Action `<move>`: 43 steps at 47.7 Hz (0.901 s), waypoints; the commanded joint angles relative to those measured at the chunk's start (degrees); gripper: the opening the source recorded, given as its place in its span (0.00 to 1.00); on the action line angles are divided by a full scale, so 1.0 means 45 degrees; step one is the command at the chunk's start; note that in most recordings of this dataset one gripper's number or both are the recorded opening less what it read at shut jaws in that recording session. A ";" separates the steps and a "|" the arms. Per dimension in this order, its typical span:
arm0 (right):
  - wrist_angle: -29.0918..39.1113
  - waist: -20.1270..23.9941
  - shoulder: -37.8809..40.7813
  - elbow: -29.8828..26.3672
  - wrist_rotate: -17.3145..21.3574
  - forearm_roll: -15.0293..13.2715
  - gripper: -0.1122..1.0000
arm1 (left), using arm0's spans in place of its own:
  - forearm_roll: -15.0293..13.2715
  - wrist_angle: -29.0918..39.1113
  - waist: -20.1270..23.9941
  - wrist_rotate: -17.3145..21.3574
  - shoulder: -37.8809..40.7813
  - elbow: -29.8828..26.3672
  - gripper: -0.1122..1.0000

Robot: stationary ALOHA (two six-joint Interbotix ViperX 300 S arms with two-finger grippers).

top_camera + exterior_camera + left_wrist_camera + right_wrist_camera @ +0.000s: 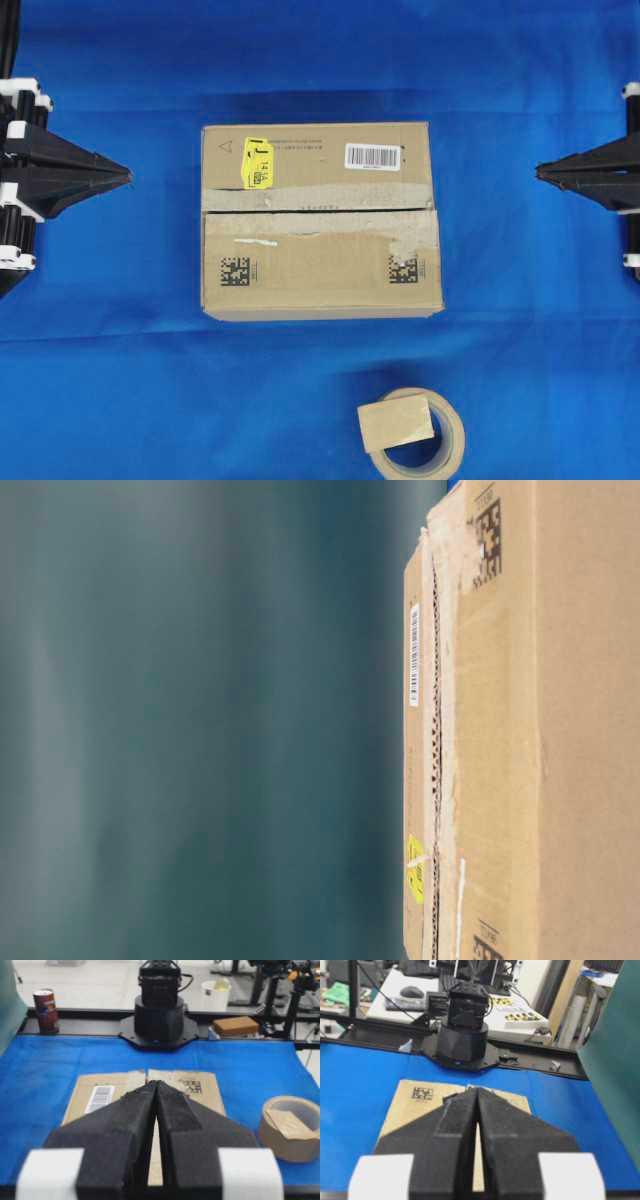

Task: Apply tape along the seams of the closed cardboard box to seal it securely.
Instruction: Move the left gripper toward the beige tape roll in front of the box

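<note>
Tape (395, 426), a short tan piece, lies atop the tape roll (440, 455) at the near edge of the blue desk (120, 380), well apart from the cardboard box (320, 220) in the middle. We see the left pincer (128, 177) and right pincer (539, 171) both closed, empty, flanking the box. First we should pinch the piece by one edge, keeping it flat, then lay it across the seams (320, 210).

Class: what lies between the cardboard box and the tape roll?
Only bare blue cloth separates cardboard box from tape roll, seen overhead.
</note>
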 commanded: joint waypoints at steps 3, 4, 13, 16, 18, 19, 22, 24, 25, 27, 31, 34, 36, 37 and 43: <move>0.0020 0.0000 0.0234 -0.0312 0.0117 0.0039 0.11 | -0.0137 -0.0020 -0.0234 0.0410 0.0449 -0.0332 0.10; 0.0078 0.0000 0.0273 -0.0352 0.0117 0.0059 0.11 | -0.0137 -0.0059 -0.0293 0.0508 0.0488 -0.0352 0.10; 0.0313 0.0000 0.0352 -0.0410 0.0117 0.0254 0.11 | -0.0137 -0.0859 -0.1328 0.2930 0.1367 -0.0605 0.10; 0.0313 0.0000 0.0352 -0.0410 0.0137 0.0273 0.11 | -0.0059 -0.1387 -0.1758 0.3164 0.1816 -0.0723 0.10; 0.0313 0.0000 0.0371 -0.0410 0.0137 0.0273 0.11 | -0.0078 -0.1855 -0.2031 0.3555 0.2246 -0.0840 0.10; 0.0293 0.0000 0.0371 -0.0391 0.0137 0.0273 0.11 | -0.0078 -0.2012 -0.2168 0.3770 0.2422 -0.0918 0.10; 0.0313 0.0000 0.0371 -0.0391 0.0137 0.0273 0.11 | -0.0078 -0.2383 -0.2715 0.4648 0.3027 -0.1074 0.10; 0.0313 0.0000 0.0410 -0.0371 0.0117 0.0273 0.11 | -0.0078 -0.2637 -0.3027 0.5332 0.3457 -0.1211 0.10; 0.0313 0.0000 0.0410 -0.0371 0.0137 0.0273 0.11 | -0.0078 -0.2715 -0.3203 0.5684 0.3711 -0.1289 0.10; 0.0332 0.0000 0.0469 -0.0352 0.0117 0.0273 0.11 | -0.0098 -0.2813 -0.3516 0.6445 0.4180 -0.1484 0.10; 0.0313 0.0000 0.0547 -0.0352 0.0117 0.0273 0.11 | -0.0137 -0.2852 -0.4180 0.8184 0.5352 -0.1973 0.11; 0.0332 0.0000 0.0605 -0.0332 0.0117 0.0273 0.11 | -0.0176 -0.2793 -0.4512 0.9141 0.6152 -0.2383 0.14; 0.0332 0.0000 0.0605 -0.0352 0.0098 0.0273 0.11 | -0.0195 -0.2676 -0.4668 0.9727 0.6680 -0.2676 0.22; 0.0332 0.0000 0.0605 -0.0352 0.0098 0.0273 0.11 | -0.0215 -0.2598 -0.4746 1.0000 0.6953 -0.2832 0.25; 0.0313 0.0000 0.0605 -0.0332 0.0098 0.0254 0.11 | -0.0215 -0.1621 -0.5078 1.1816 0.8691 -0.3867 0.58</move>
